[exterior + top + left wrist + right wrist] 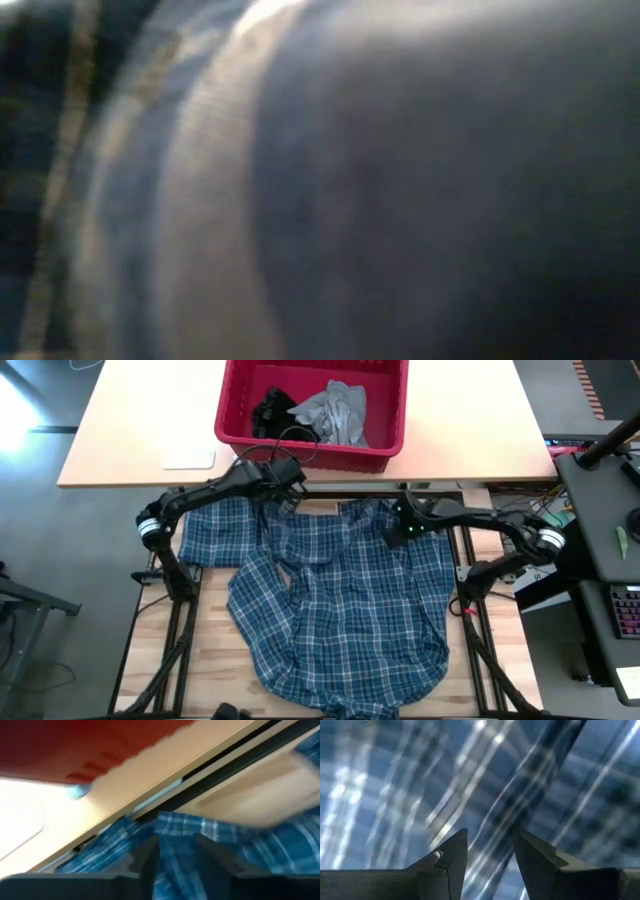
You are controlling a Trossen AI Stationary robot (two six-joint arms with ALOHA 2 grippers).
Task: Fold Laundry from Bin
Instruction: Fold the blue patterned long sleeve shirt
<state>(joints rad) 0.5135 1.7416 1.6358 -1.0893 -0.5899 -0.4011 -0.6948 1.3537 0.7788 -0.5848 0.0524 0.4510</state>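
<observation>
Left gripper, mine, has its fingers slightly parted over the far edge of the plaid shirt, just short of the red bin, which holds a crumpled grey T-shirt and a small black garment. Lying rumpled, the plaid shirt covers most of the wooden table and blocks the low view entirely. My right gripper, fingers parted too, presses into the shirt's far right part, both arms reaching inward from the sides.

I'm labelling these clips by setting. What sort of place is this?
Probably a robotics lab or workshop, not a home: the wooden table sits on a bare dark metal frame, loose cables trail by the right arm, and a desk with a keyboard stands alongside.
</observation>
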